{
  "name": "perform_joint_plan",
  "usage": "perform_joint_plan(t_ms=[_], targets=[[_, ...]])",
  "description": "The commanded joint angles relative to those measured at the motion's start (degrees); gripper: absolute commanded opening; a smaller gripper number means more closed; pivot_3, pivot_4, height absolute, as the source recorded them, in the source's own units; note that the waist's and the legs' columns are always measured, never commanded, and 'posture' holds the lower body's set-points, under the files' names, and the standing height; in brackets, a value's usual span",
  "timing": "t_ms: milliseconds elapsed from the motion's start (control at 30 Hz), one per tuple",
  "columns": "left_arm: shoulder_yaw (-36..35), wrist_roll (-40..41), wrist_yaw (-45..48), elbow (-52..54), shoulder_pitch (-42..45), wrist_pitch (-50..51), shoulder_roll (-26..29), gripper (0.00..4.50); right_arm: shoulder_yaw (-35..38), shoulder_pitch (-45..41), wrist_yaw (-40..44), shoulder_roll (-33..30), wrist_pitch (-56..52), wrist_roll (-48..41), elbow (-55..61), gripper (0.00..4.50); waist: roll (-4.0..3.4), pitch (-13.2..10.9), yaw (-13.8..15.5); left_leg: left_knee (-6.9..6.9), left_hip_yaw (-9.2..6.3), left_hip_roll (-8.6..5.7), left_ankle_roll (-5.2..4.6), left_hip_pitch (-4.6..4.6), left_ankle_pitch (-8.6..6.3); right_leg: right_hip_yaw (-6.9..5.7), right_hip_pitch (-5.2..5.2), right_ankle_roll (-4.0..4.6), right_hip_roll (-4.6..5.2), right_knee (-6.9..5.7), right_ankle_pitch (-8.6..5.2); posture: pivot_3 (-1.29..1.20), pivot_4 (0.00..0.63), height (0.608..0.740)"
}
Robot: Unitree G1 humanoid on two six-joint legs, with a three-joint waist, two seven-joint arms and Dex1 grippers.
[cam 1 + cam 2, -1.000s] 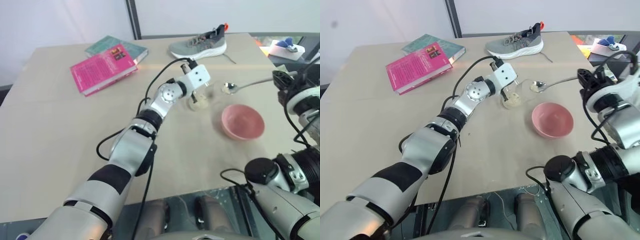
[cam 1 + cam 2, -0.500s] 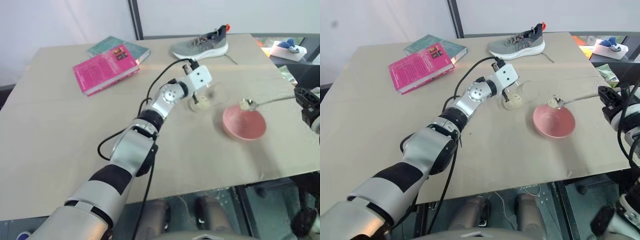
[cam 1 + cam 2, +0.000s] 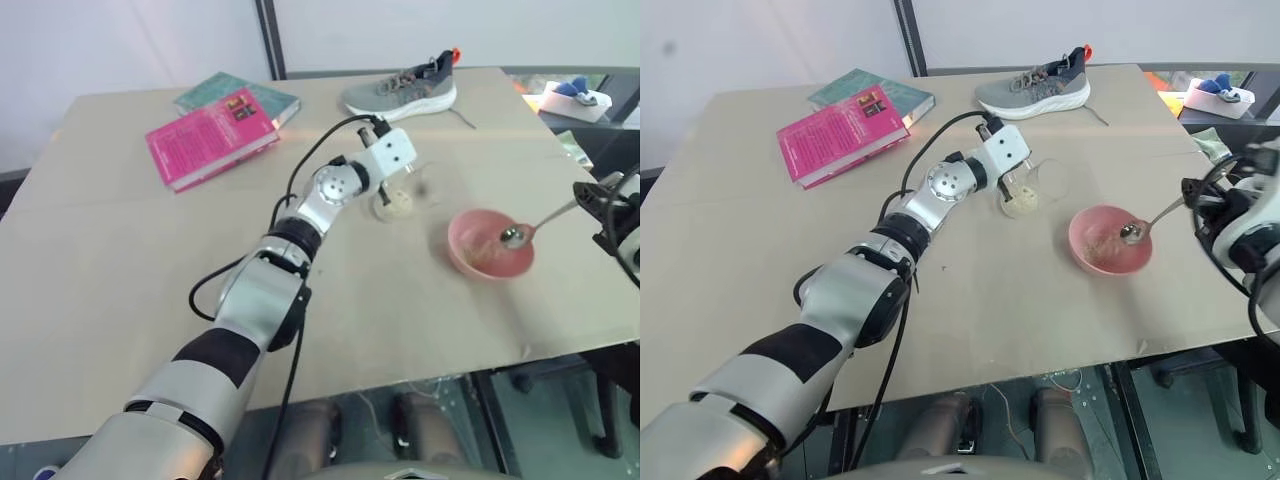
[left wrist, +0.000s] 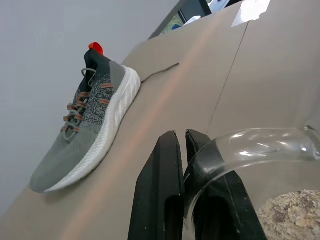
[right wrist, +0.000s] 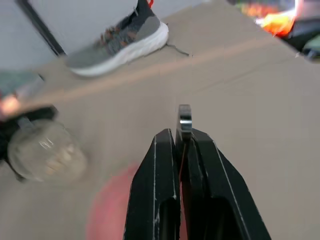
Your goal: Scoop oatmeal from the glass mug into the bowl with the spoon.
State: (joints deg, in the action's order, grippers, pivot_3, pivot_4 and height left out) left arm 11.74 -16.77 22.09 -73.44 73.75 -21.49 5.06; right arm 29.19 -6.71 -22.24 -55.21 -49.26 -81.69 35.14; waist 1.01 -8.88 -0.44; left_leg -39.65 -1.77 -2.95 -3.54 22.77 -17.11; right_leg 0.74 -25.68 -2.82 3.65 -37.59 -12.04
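Oatmeal is heaped in the bottom of the glass mug, which stands near the middle of the tan table. The mug's handle is pinched between the pressed-together fingers of the left gripper. Just right of the mug sits the bowl, with pale flakes scattered inside. The spoon is clamped by its handle in the closed right gripper, and its small scoop is held over the bowl. A grey shoe and two books lie at the table's far side.
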Motion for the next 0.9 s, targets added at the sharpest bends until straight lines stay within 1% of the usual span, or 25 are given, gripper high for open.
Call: perform_joint_plan(t_ms=[33, 133, 200, 267, 367, 433, 533, 667, 900], targets=[[-1.16, 1.12, -0.01, 2.3, 1.31, -1.51, 0.57, 0.04, -1.47, 0.4, 7.65, -2.82, 2.67, 11.0, 5.02, 0.0, 0.0, 0.0, 0.1, -0.02, 0.0, 0.0, 0.0, 0.0, 0.0, 0.0, 0.0, 0.0, 0.0, 0.0, 0.0, 0.0, 0.15, 0.74], [-1.24, 1.23, 0.1, 2.7, 0.7, -1.91, 1.17, 0.04, -3.3, 1.67, 14.71, -5.29, 5.06, 20.68, 8.39, 0.0, 0.01, -0.01, 0.27, -0.08, 0.01, -0.02, 0.04, 0.02, 0.02, 0.01, 0.0, -0.02, 0.0, -0.01, 0.01, 0.0, 0.15, 0.74], [-1.29, 1.28, -0.02, 2.96, 0.31, -2.01, 1.56, 0.04, -3.06, 2.28, 17.53, -4.05, 6.28, 22.48, 9.15, 0.0, 0.02, -0.01, 0.32, -0.15, 0.01, -0.02, 0.04, 0.04, 0.02, 0.0, 0.0, -0.04, -0.02, -0.01, 0.01, 0.0, 0.15, 0.74], [-1.35, 1.4, -0.07, 3.25, -0.05, -2.03, 1.82, 0.04, -1.78, 1.67, 17.71, -0.51, 7.16, 20.4, 8.76, 0.0, 0.05, -0.02, 0.39, -0.25, 0.0, -0.02, 0.09, 0.04, 0.05, -0.01, 0.02, -0.05, -0.03, -0.03, 0.02, 0.0, 0.15, 0.74], [-1.5, 1.72, -0.12, 3.87, -0.71, -2.04, 2.11, 0.04, -0.05, -1.66, 14.57, 4.92, 8.16, 13.56, 6.76, 0.0, 0.05, -0.03, 0.54, -0.46, 0.0, -0.03, 0.09, 0.1, 0.04, 0.04, 0.05, -0.16, 0.0, -0.07, 0.08, 0.0, 0.15, 0.74], [-1.98, 2.38, -0.09, 4.59, -1.45, -2.02, 2.23, 0.04, -0.75, -6.33, 10.21, 9.33, 10.14, 6.86, 5.02, 0.0, 0.05, -0.03, 0.55, -0.56, 0.07, -0.07, 0.07, 0.08, 0.03, 0.16, 0.06, -0.27, 0.03, -0.09, 0.16, 0.0, 0.15, 0.74], [-2.89, 3.71, 0.3, 5.65, -2.29, -1.52, 2.07, 0.04, -3.02, -10.99, 6.52, 12.94, 11.07, 2.71, 3.78, 0.0, 0.05, -0.03, 0.58, -0.62, 0.09, -0.11, 0.06, 0.06, 0.03, 0.2, 0.06, -0.31, 0.06, -0.16, 0.19, 0.0, 0.15, 0.74], [-4.37, 5.73, 1.07, 8.03, -3.7, -1.33, 1.91, 0.04, -7.87, -16.75, 4.27, 16.59, 11.17, 2.56, 1.3, 0.0, 0.05, -0.03, 1.03, -0.63, 0.09, -0.11, 0.06, 0.06, 0.03, 0.19, 0.04, -0.31, 0.05, -0.2, 0.19, 0.0, 0.15, 0.74], [-5.51, 7.89, 1.94, 14.14, -7.21, -0.67, 2.39, 0.04, -16.36, -23.99, 6.44, 22.29, 10.29, 7.37, -4.2, 0.0, 0.03, -0.02, 1.1, -0.64, 0.12, -0.12, 0.03, 0.11, 0.02, 0.21, 0.01, -0.31, 0.05, -0.14, 0.19, 0.0, 0.15, 0.74]])
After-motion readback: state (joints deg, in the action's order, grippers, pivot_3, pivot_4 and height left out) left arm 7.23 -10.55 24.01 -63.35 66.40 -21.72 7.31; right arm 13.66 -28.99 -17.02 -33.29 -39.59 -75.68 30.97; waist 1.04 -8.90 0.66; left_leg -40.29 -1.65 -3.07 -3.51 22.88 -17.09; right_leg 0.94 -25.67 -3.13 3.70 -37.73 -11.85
